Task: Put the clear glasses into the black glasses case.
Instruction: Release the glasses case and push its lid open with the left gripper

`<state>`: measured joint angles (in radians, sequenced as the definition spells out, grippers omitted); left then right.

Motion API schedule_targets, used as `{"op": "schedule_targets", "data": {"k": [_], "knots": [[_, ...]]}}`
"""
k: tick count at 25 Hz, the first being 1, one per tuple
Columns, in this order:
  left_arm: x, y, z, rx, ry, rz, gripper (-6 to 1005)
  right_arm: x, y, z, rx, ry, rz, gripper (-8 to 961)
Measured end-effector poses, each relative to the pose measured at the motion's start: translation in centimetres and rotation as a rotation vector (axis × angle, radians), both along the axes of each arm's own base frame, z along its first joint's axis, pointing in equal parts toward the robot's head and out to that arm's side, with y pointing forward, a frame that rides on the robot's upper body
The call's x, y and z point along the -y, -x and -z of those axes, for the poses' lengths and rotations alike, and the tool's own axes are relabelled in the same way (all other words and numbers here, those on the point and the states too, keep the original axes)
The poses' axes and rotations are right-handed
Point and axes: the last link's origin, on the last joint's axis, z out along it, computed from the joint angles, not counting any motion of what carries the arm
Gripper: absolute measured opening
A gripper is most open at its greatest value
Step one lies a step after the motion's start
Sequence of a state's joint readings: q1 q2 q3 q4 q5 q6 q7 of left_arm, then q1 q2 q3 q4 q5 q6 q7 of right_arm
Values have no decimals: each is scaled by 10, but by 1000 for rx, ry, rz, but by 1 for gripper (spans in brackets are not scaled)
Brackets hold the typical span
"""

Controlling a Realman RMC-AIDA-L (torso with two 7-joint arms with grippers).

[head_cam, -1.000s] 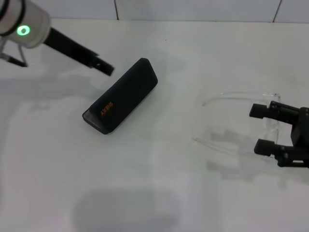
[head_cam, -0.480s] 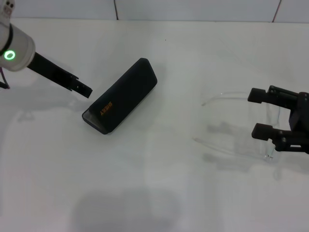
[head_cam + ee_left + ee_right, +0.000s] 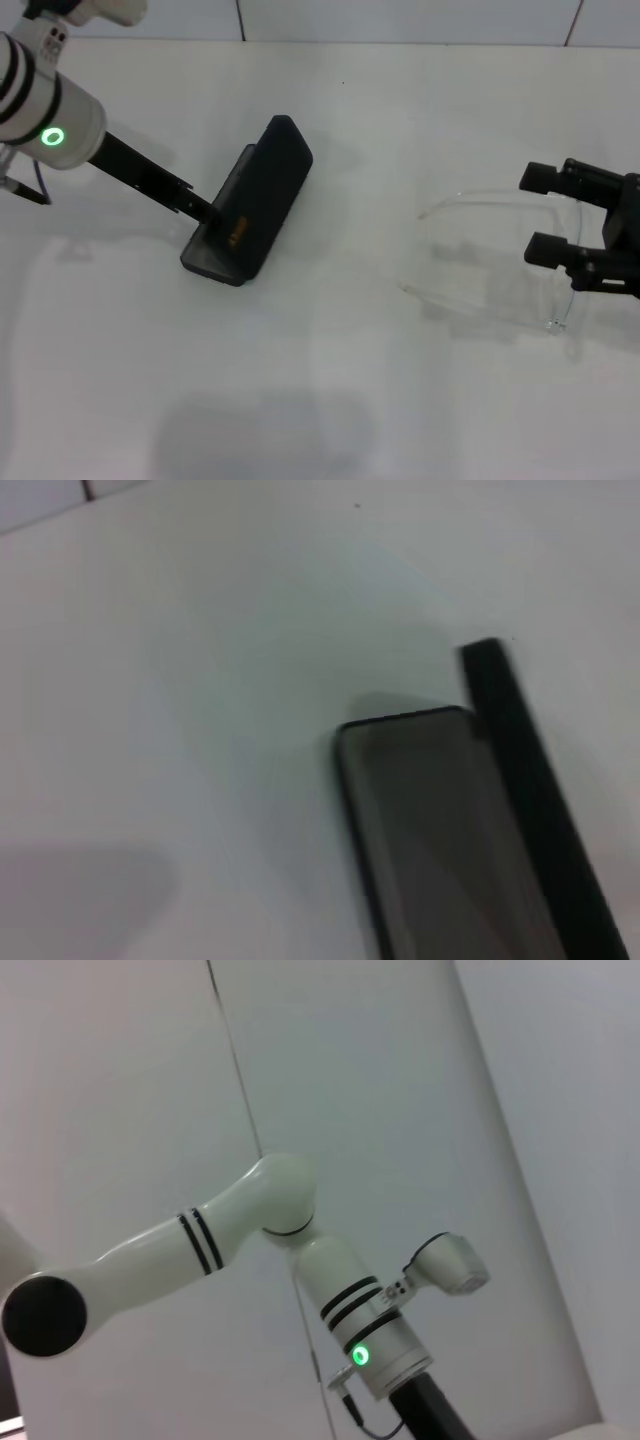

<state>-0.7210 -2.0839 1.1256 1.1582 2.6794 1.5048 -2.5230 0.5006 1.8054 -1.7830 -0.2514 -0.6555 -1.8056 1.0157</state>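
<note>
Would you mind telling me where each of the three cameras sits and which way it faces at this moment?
Head view: from the robot's head, looking forward and down at the white table; shows the left gripper at the black glasses case and the right gripper above the clear glasses.
Left wrist view: on the left wrist, close over the case, beside its dark raised lid.
Right wrist view: on the right wrist, facing the left arm against a wall.
Shared: head and left wrist both see the case.

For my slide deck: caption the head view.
Left pincer prises at the matte black oblong glasses case while the right pincer hovers over the transparent wraparound plastic glasses.
</note>
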Motion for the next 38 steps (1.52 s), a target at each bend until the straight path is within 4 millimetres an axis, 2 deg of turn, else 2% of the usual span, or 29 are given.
{"op": "schedule_targets", "data": {"k": [5, 8, 22, 31, 35, 36, 38], "knots": [[3, -10, 7, 14, 44, 19, 813, -2, -2, -4, -12, -28, 15, 843], [5, -23, 17, 50, 92, 46, 813, -4, -5, -11, -31, -82, 39, 842], [4, -60, 31, 117, 150, 134, 813, -2, -12, -17, -48, -125, 71, 841], [2, -63, 35, 136, 157, 155, 813, 1, -14, -17, -47, -136, 69, 840], [3, -71, 33, 86, 163, 228, 813, 9, -20, -19, -55, -144, 86, 840], [4, -79, 26, 9, 151, 336, 813, 10, -22, -20, -58, -149, 91, 839], [7, -83, 21, -49, 137, 419, 813, 11, -23, -21, -62, -152, 93, 839]]}}
